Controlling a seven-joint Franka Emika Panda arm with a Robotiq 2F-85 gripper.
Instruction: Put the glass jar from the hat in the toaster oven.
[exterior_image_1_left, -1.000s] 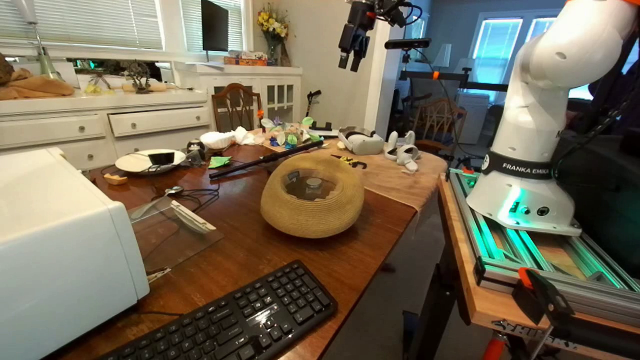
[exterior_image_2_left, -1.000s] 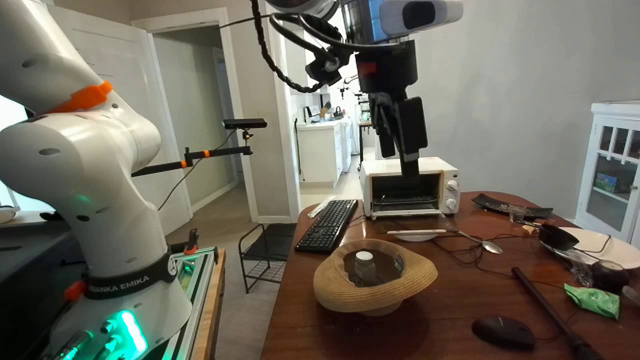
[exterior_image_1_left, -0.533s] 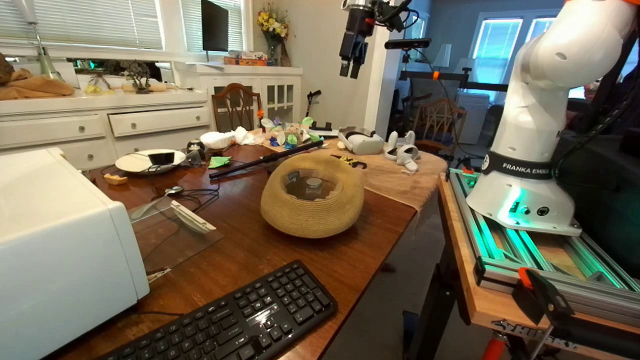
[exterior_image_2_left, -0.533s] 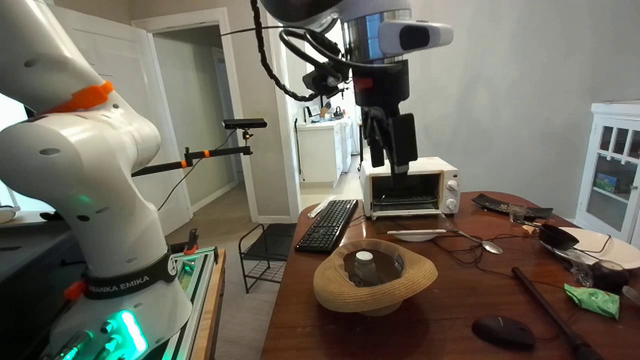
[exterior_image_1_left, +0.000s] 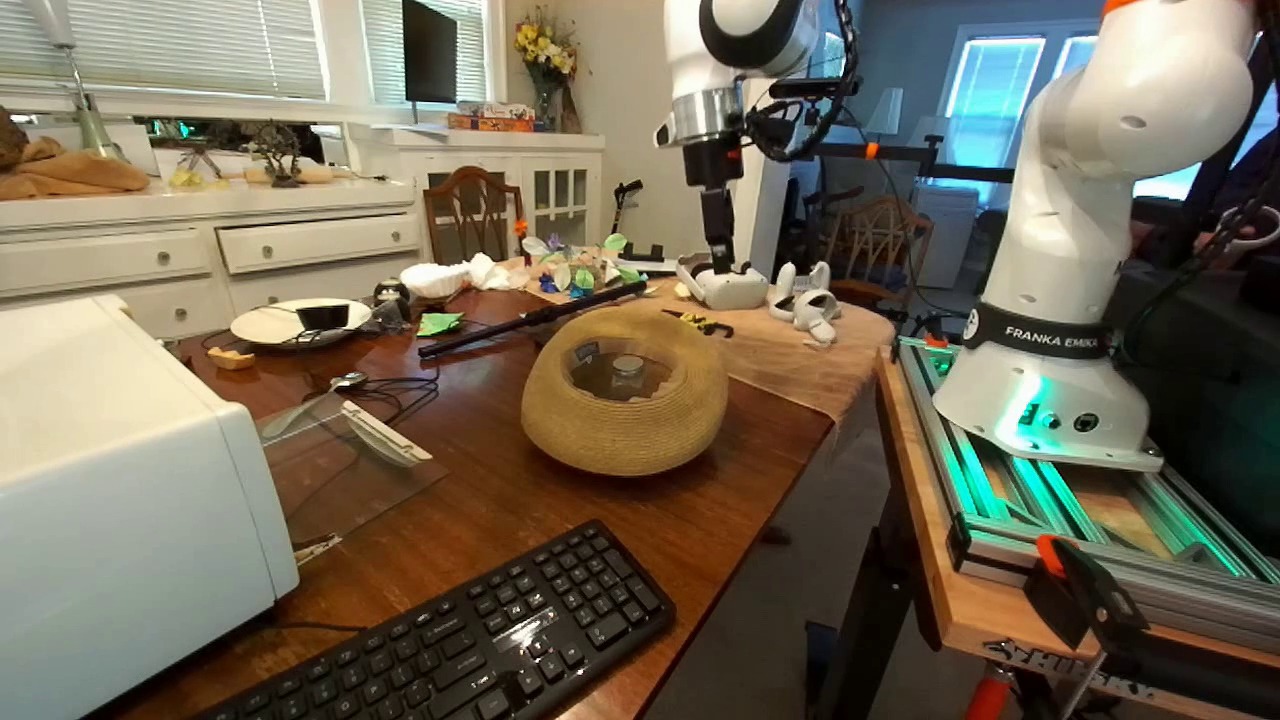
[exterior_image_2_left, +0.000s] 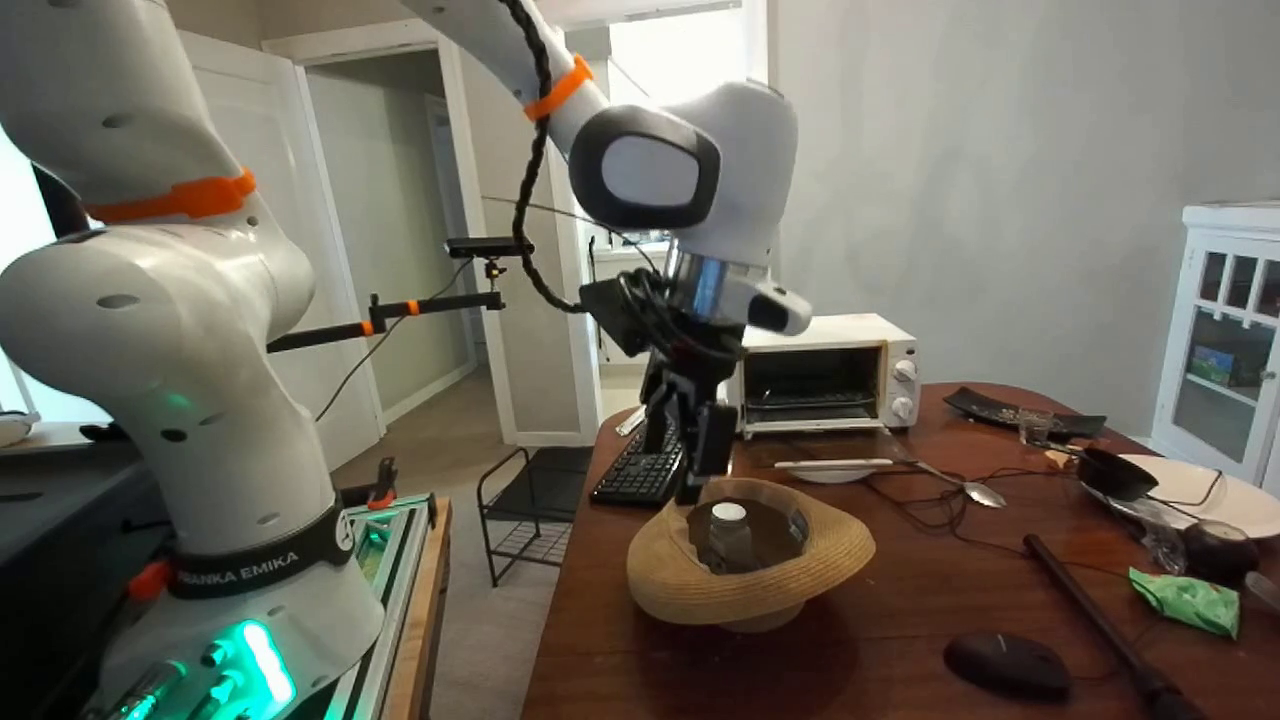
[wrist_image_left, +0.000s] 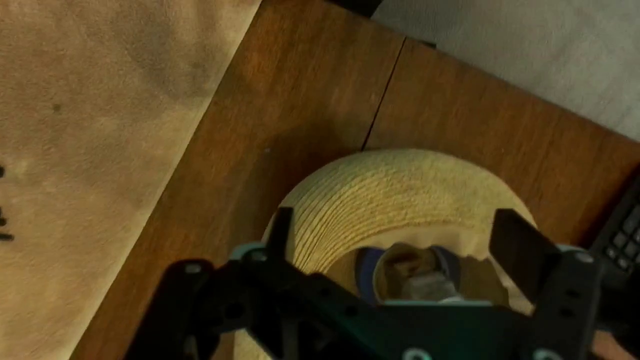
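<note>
Exterior view, jar (exterior_image_2_left: 731, 538) below claw (exterior_image_2_left: 673, 472), apart

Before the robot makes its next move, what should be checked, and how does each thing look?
Black two-fingered gripper open, holding nothing: ok.
Gripper straight above the clear glass jar with a white lid: not ok; it hangs off to one side in both exterior views.
Jar upright inside the upturned tan woven straw hat: ok.
Hat steady: cannot tell from stills.
Front of the boxy white toaster oven open: ok.
Oven's back free: cannot tell, too dark inside.
</note>
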